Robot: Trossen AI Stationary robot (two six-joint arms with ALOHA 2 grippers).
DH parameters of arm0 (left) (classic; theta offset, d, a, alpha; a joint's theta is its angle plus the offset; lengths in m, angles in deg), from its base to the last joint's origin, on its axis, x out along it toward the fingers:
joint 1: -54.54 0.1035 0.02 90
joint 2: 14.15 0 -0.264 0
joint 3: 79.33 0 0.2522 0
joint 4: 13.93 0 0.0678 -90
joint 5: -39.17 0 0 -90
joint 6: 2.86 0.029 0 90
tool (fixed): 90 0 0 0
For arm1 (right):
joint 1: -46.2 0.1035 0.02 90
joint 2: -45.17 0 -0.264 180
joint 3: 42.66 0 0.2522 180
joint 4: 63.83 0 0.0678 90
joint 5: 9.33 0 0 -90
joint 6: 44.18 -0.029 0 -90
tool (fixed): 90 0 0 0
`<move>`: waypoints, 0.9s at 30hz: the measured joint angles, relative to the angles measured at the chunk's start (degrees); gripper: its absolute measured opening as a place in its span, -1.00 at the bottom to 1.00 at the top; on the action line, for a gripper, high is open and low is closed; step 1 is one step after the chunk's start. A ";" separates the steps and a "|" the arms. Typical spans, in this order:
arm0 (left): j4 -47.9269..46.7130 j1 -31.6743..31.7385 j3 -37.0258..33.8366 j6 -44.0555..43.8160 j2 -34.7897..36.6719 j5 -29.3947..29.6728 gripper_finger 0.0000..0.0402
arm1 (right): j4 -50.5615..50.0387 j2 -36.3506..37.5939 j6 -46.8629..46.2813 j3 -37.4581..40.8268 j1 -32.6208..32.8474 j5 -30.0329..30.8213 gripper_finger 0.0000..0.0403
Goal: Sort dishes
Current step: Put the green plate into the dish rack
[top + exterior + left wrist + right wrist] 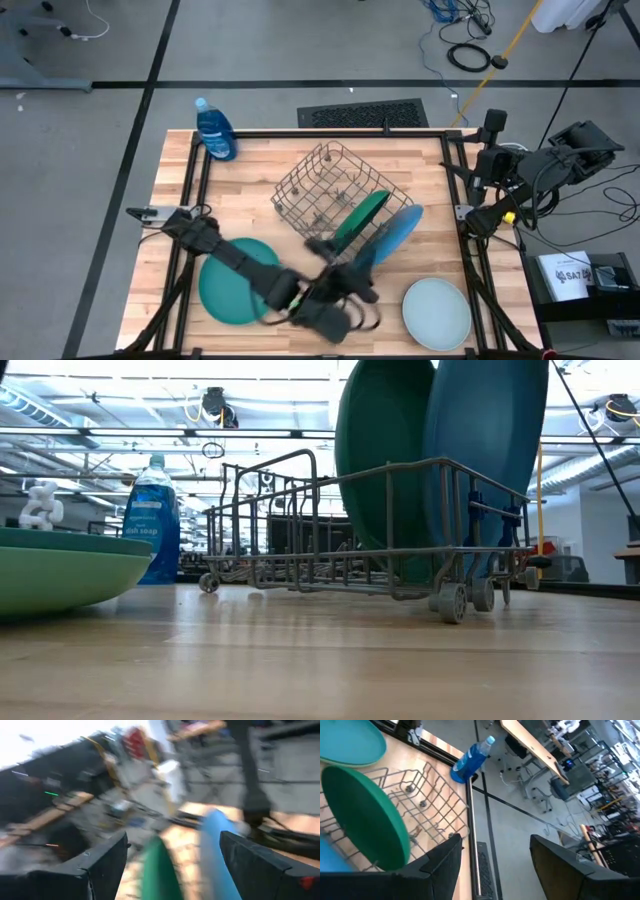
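Note:
A dark green plate point(362, 220) and a bright blue plate point(398, 232) stand on edge side by side in the grey wire rack point(325, 185), tilted toward its near right corner. In the low view the green plate point(385, 450) and blue plate point(490, 440) rise above the rack's wires point(330, 560). My left gripper point(345, 262) is open just near of them. The green rim point(159, 870) and blue rim point(215, 850) show ahead between its fingers, untouched. A teal plate point(235, 282) lies flat under the left arm. A pale mint plate point(436, 312) lies near right. My right gripper point(495, 842) waits open at the right edge.
A blue plastic bottle point(215, 130) stands at the table's far left corner. The rack rests on small wheels point(452, 602) in the table's middle. The right arm's stand point(490, 170) and cables crowd the right edge. Bare wood lies between rack and bottle.

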 joint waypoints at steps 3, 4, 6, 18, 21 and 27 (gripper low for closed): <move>1.76 -3.76 1.33 7.08 0.64 10.95 0.49 | -0.04 0.00 0.01 0.00 0.00 -0.06 0.12; 1.63 -4.93 1.12 9.17 1.31 10.93 0.46 | -0.12 0.02 0.01 0.00 0.00 -0.06 0.12; 0.17 -6.97 1.06 9.10 2.42 10.83 0.39 | -0.52 0.00 0.01 0.00 0.00 -0.08 0.12; -47.46 -8.65 1.08 -50.18 2.88 -27.47 -0.12 | -0.44 -1.31 0.03 0.00 0.00 -0.06 0.12; -58.73 -8.46 0.95 -64.73 0.79 -40.38 -0.25 | -0.44 -1.68 0.03 0.00 0.00 -0.06 0.12; -56.66 -8.18 -3.70 -71.33 0.12 -61.34 -0.43 | -0.39 -2.24 0.01 0.00 0.00 -0.08 0.12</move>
